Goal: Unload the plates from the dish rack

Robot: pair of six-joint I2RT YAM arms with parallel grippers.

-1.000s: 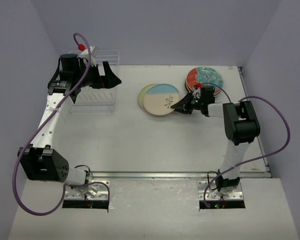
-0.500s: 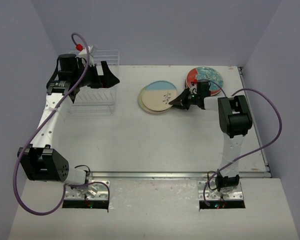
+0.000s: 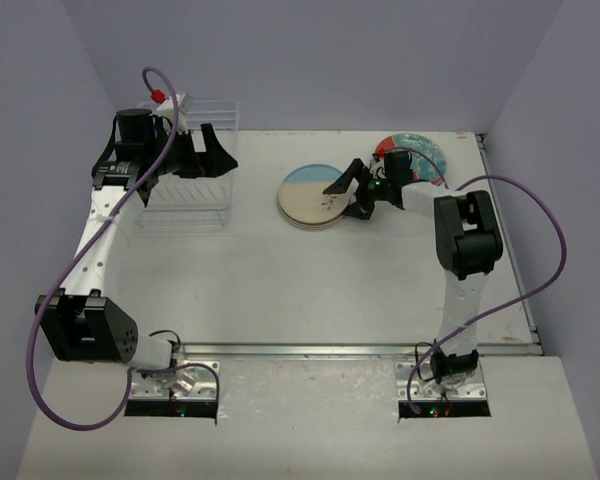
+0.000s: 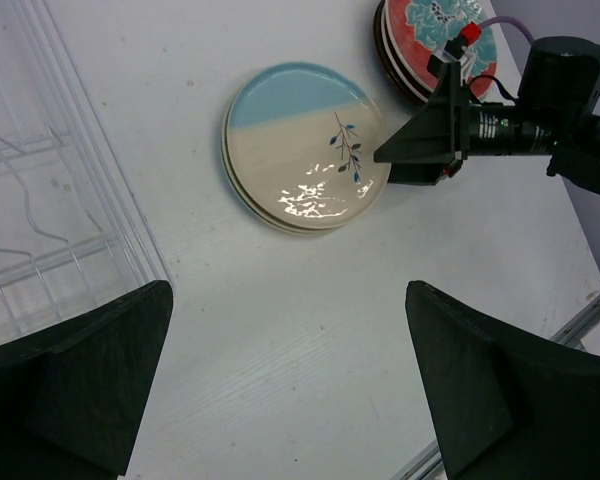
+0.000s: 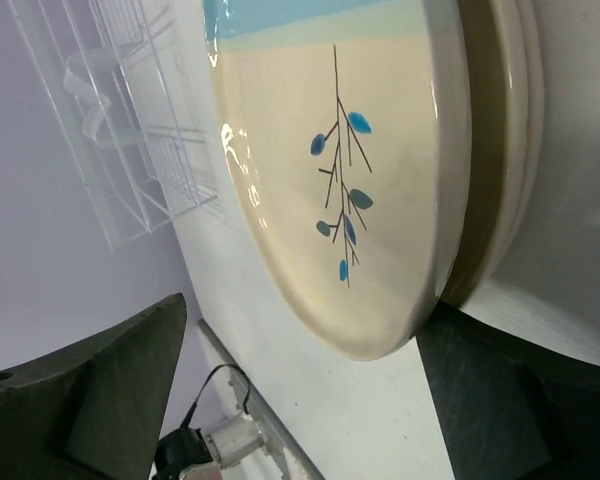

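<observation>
The cream plates lie stacked mid-table, with the red plates stacked at their 2 o'clock, both well apart from the rack at the table's 10 o'clock. The right gripper stands wide at the cream stack's 3 o'clock rim, gripping nothing. The left gripper hangs wide over the rack.

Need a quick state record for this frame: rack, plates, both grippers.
dish rack: back left of table, no plates seen in it
cream plates: stacked flat, mid-table
red plates: stacked flat, back right
left gripper: open, by the rack, holding nothing
right gripper: open, jaws astride the cream stack's rim
</observation>
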